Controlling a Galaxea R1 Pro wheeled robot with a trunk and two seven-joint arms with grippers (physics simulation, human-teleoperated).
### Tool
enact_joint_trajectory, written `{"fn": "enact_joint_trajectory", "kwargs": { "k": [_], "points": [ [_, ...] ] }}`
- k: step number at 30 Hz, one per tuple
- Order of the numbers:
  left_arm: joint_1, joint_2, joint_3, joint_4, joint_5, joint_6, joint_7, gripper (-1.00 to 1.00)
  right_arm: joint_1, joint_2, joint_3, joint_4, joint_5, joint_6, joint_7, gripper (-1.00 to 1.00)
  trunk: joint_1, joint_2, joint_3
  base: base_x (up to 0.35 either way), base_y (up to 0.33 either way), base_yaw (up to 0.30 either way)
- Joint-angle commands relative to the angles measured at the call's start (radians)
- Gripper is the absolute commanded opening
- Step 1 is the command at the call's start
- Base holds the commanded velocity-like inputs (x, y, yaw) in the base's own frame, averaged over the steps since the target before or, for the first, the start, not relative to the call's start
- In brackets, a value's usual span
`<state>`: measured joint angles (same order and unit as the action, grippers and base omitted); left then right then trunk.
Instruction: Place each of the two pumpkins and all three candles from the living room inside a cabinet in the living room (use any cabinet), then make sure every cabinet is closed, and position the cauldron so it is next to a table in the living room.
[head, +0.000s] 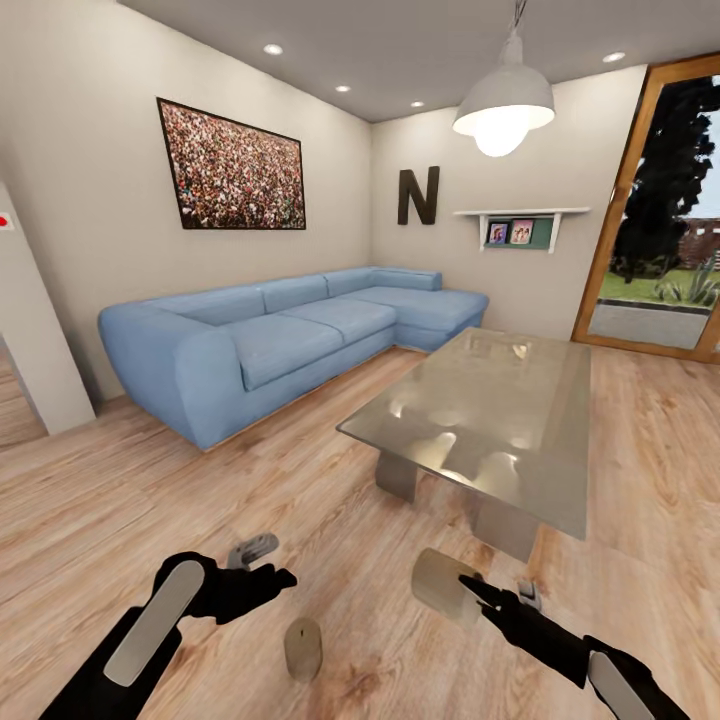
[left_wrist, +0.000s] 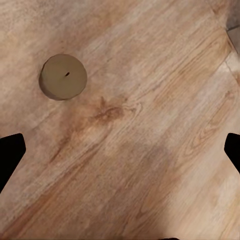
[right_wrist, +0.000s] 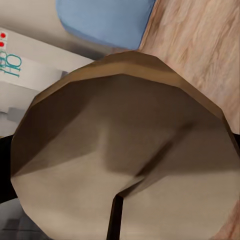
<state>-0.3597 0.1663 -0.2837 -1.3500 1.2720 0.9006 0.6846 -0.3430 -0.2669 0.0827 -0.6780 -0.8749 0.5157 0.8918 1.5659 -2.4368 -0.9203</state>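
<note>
— Status?
— Right gripper (head: 470, 592) is clamped on one candle (head: 442, 585). Left gripper (head: 262, 570) spread wide, empty, above a second candle (head: 303, 648) standing on the floor (head: 300, 480).
— Next?
— Probably lower left, close on it.

candle a (head: 303, 648): cream-beige cylinder, upright on plank floor | candle b (head: 447, 585): same look, tipped sideways, gripped in right gripper (head: 468, 590), off floor
</note>
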Motion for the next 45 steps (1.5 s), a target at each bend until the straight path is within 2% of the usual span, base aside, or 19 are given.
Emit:
{"fn": "enact_joint_trajectory", "kwargs": {
  "k": [1,10,16,24,45],
  "points": [
    [-0.001,0.000,-0.002,-0.001,0.010,0.000,0.010,1.00,-0.001,-0.001,0.004,0.000,-0.011,0.008,0.000,-1.00,0.000,0.000,-0.001,0.016,0.000,0.000],
    [-0.001,-0.001,-0.005,0.000,0.009,0.000,0.007,1.00,-0.001,-0.001,0.003,0.003,-0.013,0.009,-0.015,-1.00,0.000,0.000,-0.001,0.091,0.000,0.000],
    [-0.001,0.000,-0.005,0.000,0.009,0.000,0.007,1.00,-0.001,0.000,-0.001,0.045,-0.015,0.008,-0.017,-1.00,0.000,0.000,0.003,0.024,0.016,-0.097],
    [-0.001,0.001,-0.004,0.000,0.008,0.000,0.007,1.00,-0.001,0.001,-0.001,0.052,-0.015,0.007,-0.016,-1.00,0.000,0.000,0.009,0.209,0.180,-0.174],
    [-0.001,0.001,-0.003,0.000,0.007,0.000,0.007,1.00,-0.001,0.001,-0.001,0.054,-0.015,0.006,-0.020,-1.00,0.000,0.000,0.010,0.077,0.154,-0.003]
  ]
}}
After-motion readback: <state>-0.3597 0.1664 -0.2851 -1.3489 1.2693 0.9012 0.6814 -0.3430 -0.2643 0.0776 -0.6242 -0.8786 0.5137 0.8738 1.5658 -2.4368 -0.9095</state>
